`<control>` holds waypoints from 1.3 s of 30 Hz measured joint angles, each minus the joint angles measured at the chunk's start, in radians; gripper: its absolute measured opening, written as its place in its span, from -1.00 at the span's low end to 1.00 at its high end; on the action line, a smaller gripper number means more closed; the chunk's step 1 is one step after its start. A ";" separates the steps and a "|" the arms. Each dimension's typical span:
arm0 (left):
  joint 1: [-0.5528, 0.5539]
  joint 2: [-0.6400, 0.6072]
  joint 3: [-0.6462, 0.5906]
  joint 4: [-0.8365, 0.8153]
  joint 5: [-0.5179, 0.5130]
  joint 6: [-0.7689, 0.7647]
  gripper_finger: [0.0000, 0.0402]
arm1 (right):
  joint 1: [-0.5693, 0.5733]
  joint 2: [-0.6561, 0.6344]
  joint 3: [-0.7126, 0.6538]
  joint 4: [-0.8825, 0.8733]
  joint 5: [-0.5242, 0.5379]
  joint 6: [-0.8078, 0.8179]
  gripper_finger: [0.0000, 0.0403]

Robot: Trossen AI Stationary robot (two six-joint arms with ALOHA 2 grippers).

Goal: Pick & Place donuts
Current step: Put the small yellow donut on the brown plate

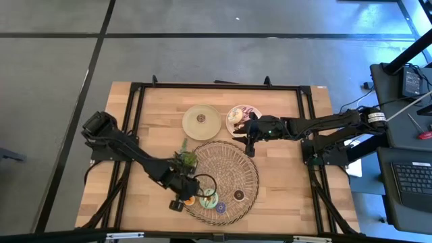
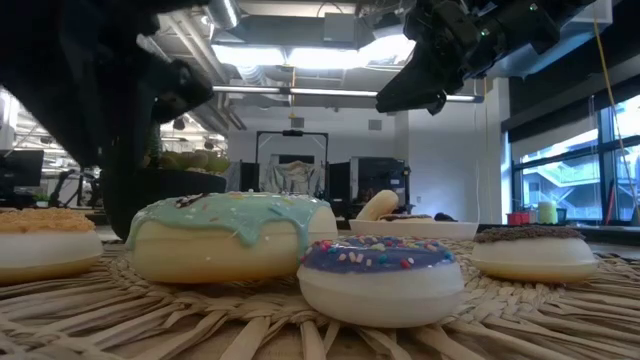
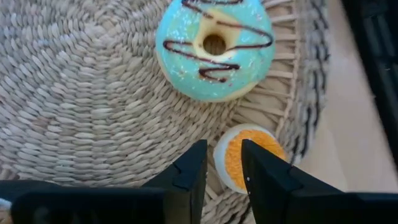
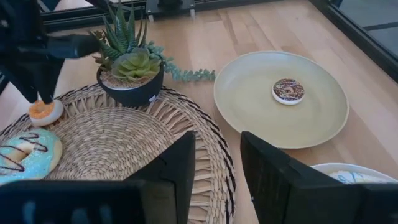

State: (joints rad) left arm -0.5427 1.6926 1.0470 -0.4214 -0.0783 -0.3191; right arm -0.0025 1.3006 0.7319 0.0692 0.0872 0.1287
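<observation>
A round woven mat [image 1: 229, 162] holds a teal donut with brown drizzle [image 3: 214, 46], a purple donut [image 2: 380, 270] and a brown donut [image 1: 238, 195]. A mini orange donut [image 3: 264, 146] lies flat on the mat's near-left rim. My left gripper [image 3: 224, 152] points down right over it, its fingers a little apart. A small brown donut [image 4: 288, 90] lies on the yellow plate [image 4: 261, 118]. My right gripper [image 4: 217, 168] is open in the air over the mat's far-right edge, near the white plate [image 1: 236, 111]. My left gripper comes at the orange donut [image 4: 45, 111] from above, pointing down. One finger [image 3: 261, 180] stands over the donut's middle and the other beside its white edge [image 3: 222, 155]. The donut rests on the mat. Whether the fingers touch it, I cannot tell.
A small potted succulent [image 4: 130, 68] stands on the mat's far-left edge, close behind my left arm. The white plate [image 4: 354, 177] carries more donuts. Bare wood [image 1: 283, 202] lies on the table's near right, and a black frame runs round the table.
</observation>
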 joint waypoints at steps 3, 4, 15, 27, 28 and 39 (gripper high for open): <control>-0.001 0.031 0.000 -0.001 -0.009 0.013 -0.57 | 0.000 0.000 0.000 0.000 0.000 0.001 -0.36; -0.001 0.041 0.000 0.001 -0.006 0.022 -0.58 | 0.000 0.000 0.000 0.000 0.000 0.001 -0.36; -0.002 0.084 0.002 0.008 0.046 0.123 -0.59 | 0.000 0.000 0.000 -0.001 0.000 0.024 -0.36; 0.008 0.084 0.002 0.008 0.046 0.199 -0.59 | 0.000 0.000 0.000 -0.002 0.000 0.022 -0.36; 0.009 0.084 0.002 0.008 0.046 0.199 -0.59 | -0.001 0.000 0.000 -0.002 0.000 0.022 -0.36; 0.010 0.084 0.002 0.007 0.052 0.149 -0.42 | -0.001 0.000 0.000 -0.002 0.000 0.020 -0.36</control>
State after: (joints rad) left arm -0.5327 1.7763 1.0485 -0.4141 -0.0261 -0.1701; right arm -0.0032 1.3006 0.7319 0.0669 0.0868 0.1486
